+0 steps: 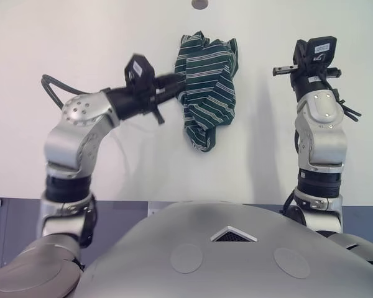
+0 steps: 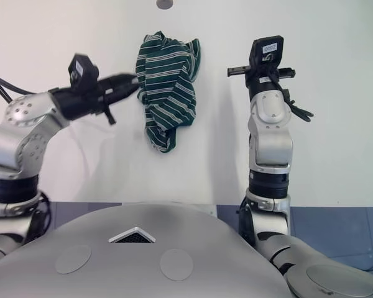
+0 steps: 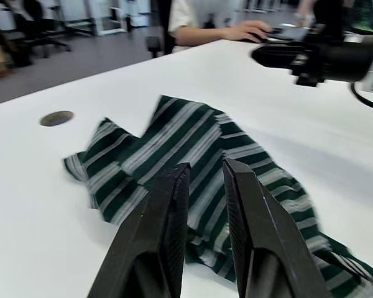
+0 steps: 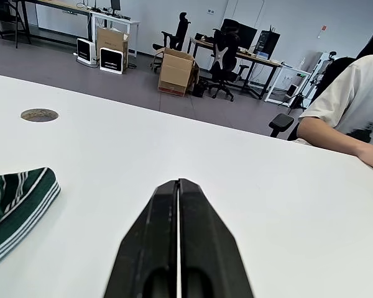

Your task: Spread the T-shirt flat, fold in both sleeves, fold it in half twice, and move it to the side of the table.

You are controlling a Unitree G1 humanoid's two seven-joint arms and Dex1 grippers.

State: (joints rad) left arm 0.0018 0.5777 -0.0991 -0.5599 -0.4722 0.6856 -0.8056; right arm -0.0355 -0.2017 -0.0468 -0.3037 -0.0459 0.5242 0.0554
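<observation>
A dark green T-shirt (image 1: pixel 206 87) with white stripes lies crumpled in a heap on the white table (image 1: pixel 81 37), towards its far middle. My left gripper (image 1: pixel 179 81) is at the heap's left edge. In the left wrist view its fingers (image 3: pixel 174 186) stand a little apart just over the striped cloth (image 3: pixel 193 149), open and holding nothing. My right gripper (image 4: pixel 178 183) is shut and empty, held over bare table to the right of the shirt, whose hem (image 4: pixel 12 205) lies some way from it. The right arm (image 1: pixel 320 118) reaches forward over the table.
A round grey grommet (image 1: pixel 199 4) is set in the table beyond the shirt. A person sits at the table's far edge with an arm (image 4: pixel 336 139) resting on it. Bare table surface lies left and right of the shirt.
</observation>
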